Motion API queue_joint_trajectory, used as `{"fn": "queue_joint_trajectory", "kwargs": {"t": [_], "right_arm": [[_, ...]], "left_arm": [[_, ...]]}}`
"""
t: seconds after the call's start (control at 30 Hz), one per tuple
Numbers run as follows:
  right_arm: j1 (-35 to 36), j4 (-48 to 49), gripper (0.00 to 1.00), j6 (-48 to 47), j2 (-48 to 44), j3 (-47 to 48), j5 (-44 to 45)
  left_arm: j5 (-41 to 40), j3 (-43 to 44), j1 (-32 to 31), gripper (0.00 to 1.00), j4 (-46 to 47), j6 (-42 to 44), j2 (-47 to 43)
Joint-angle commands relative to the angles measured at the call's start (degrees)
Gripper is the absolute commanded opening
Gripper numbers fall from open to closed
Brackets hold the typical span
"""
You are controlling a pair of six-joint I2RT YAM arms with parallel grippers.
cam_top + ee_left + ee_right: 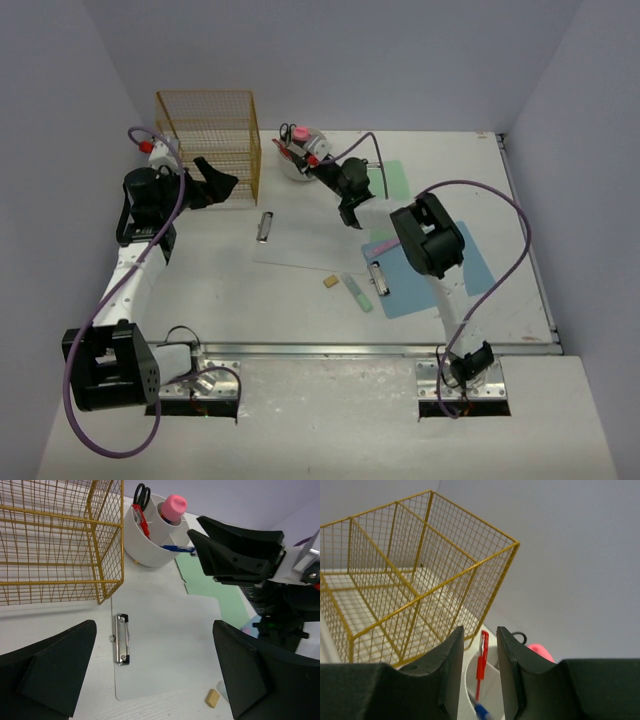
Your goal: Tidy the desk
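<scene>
Desk [250,310] | left pincer [155,655] wide; right pincer [480,647] narrowly parted, red pen [481,665] between jaws, ungripped

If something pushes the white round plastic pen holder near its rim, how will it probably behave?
The white round plastic pen holder probably tips before sliding: black-handled scissors and a pink-capped item stand tall inside. Its smooth curved wall may slip in a pinch.

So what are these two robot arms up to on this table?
They are tidying a white desk. The right gripper hovers at a white round pen holder, jaws slightly apart, a red pen in it showing between them. The left gripper hangs wide open above a pale clipboard with a metal clip, beside a yellow wire basket. A small tan eraser lies loose.
</scene>
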Motion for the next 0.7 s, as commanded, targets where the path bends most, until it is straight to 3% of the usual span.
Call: {"fn": "queue_joint_trajectory", "kwargs": {"t": [0.0, 0.13, 0.27, 0.33, 0.4, 0.5, 0.67], "right_arm": [[-3.8, -15.7, 0.33, -0.1, -20.9, -9.5, -1.3], [-10.4, -42.6, 0.31, -7.3, -33.5, -11.0, -15.6], [-15.2, -90.0, 0.34, -29.3, -35.1, 0.0, -26.3], [-15.3, -108.2, 0.35, -43.6, -32.5, 4.3, -24.7], [-15.2, -119.3, 0.36, -52.8, -30.3, 6.9, -22.2], [-14.6, -123.8, 0.39, -61.8, -28.2, 5.2, -14.2], [-11.0, -124.4, 0.46, -68.6, -25.9, 1.3, -3.2]], "left_arm": [[1.8, 0.9, 0.7, 1.0, 0.0, 4.0, -2.4], [3.7, 1.4, 0.7, 1.0, -2.2, 10.3, -3.6], [8.2, 1.0, 0.7, 1.0, -2.9, 15.1, -4.9], [9.4, 0.4, 0.7, 1.0, -2.4, 15.2, -5.4], [10.1, 0.1, 0.7, 1.0, -2.1, 14.8, -5.5], [10.8, -0.2, 0.7, 1.0, -2.5, 14.4, -5.4], [11.0, -0.6, 0.7, 1.0, -4.3, 14.7, -5.5]]}}
